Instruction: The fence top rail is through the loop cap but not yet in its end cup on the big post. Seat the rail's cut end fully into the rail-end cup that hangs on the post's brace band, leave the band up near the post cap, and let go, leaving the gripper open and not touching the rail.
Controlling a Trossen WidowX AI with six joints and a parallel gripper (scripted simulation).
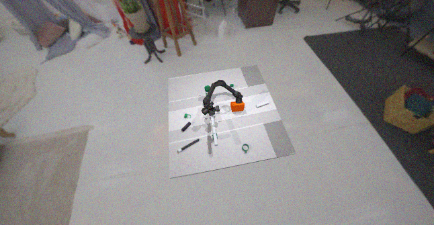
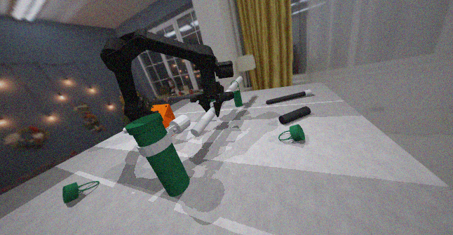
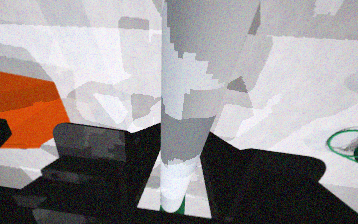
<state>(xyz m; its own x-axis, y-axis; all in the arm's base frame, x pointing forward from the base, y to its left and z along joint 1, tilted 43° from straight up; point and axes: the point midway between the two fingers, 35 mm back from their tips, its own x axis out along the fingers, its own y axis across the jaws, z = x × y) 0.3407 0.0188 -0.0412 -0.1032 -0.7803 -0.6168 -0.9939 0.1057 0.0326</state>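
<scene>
The big green post (image 2: 170,170) (image 1: 207,88) leans in the exterior view, with the white brace band (image 2: 156,147) a little under its cap. The white rail-end cup (image 2: 181,123) juts out beside the band. The white rail (image 2: 202,123) (image 1: 214,133) (image 3: 177,100) slopes up to the loop cap's thin green loop (image 2: 237,82) on the small green post (image 2: 238,99). The rail's near end is outside the cup, apart from it and a little lower. My gripper (image 2: 212,110) (image 3: 182,127) is shut on the rail, some way back from that end.
An orange block (image 1: 237,107) (image 2: 163,114) (image 3: 20,110) is at the arm's base. A short black tube (image 2: 295,115) (image 1: 186,126), a long black rod (image 2: 287,97) (image 1: 189,145) and a looped green cap (image 2: 297,132) lie to one side. Another looped green cap (image 2: 71,192) lies near the post.
</scene>
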